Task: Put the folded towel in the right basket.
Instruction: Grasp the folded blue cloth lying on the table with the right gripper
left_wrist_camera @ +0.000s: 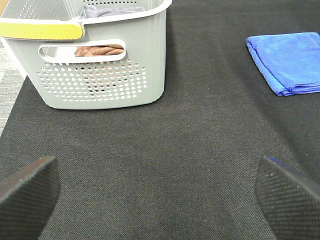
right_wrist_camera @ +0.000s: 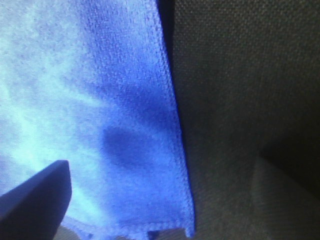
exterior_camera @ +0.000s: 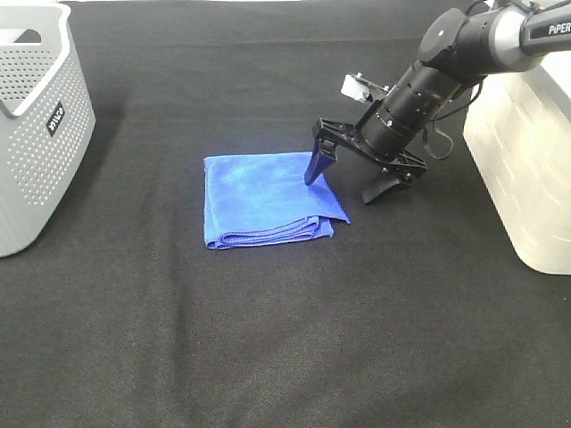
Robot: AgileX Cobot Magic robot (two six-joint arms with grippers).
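Folded towel (exterior_camera: 268, 198) lies flat mid-table, well apart from right basket (exterior_camera: 526, 152) at the right edge. Right claw (exterior_camera: 343, 185) is open and straddles the towel's right edge, one finger over cloth, one over table (exterior_camera: 268, 339), looks set to pinch. Left claw (left_wrist_camera: 160, 195) open, idle.

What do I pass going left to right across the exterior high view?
grey basket → blue towel → right claw, open at the towel's right edge → white basket

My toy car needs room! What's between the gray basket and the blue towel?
Just bare black mat between the gray basket and the blue towel; the exterior high view shows it.
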